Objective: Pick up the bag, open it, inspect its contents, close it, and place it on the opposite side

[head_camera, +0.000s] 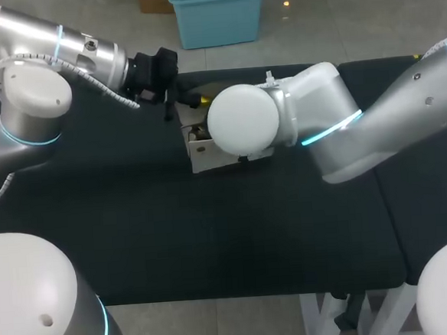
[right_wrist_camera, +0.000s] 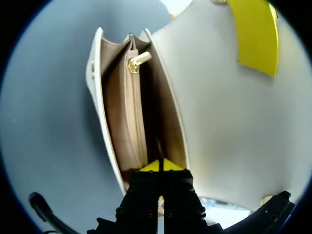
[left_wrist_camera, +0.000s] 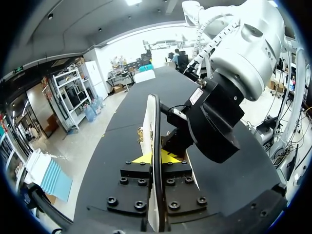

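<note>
The cream handbag (head_camera: 207, 158) is set near the tabletop's (head_camera: 213, 237) far edge, its flap (left_wrist_camera: 150, 122) gripped by the left fingers (left_wrist_camera: 168, 157). The right fingers (right_wrist_camera: 171, 166) appear closed and empty between the bag's walls at one end, with the open mouth's long axis running straight ahead of them
</note>
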`<state>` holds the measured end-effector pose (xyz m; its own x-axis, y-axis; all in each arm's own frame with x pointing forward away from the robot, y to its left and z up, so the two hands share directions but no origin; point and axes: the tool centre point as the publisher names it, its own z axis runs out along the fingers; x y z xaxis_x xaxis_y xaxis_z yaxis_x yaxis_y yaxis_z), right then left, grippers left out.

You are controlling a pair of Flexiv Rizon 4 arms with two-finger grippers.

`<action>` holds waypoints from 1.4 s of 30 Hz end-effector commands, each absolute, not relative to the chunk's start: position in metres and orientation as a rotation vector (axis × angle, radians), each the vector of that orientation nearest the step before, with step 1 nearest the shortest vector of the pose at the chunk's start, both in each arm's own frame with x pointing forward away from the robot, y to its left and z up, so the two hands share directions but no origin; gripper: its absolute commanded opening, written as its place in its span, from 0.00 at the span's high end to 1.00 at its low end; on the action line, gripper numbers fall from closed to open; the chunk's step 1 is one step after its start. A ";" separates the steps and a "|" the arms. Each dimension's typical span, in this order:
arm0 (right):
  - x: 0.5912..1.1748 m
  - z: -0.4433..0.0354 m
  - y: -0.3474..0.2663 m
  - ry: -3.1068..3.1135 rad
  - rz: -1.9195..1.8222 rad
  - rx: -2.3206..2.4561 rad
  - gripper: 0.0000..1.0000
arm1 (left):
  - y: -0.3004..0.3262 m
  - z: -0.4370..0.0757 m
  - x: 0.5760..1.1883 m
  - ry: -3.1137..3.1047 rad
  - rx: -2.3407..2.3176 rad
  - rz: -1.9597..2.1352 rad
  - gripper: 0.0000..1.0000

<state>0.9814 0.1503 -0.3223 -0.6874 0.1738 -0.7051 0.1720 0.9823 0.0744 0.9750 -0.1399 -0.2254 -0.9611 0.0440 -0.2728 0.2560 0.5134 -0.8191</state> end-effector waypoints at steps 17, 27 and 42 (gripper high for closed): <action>0.969 -0.343 0.142 2.451 -0.063 0.166 0.10 | -0.131 -0.223 0.972 2.512 0.264 -1.443 1.00; 0.968 -0.348 0.144 2.466 -0.063 0.158 0.00 | -0.131 -0.223 0.971 2.510 0.289 -1.449 1.00; 0.968 -0.347 0.143 2.465 -0.064 0.158 0.00 | -0.131 -0.223 0.971 2.510 0.289 -1.449 1.00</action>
<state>0.9656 0.1472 -0.3342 -0.7787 0.0976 -0.6198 0.1284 0.9917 -0.0051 0.9717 -0.1386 -0.2254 -0.9547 0.0552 -0.2924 0.2802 0.4979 -0.8207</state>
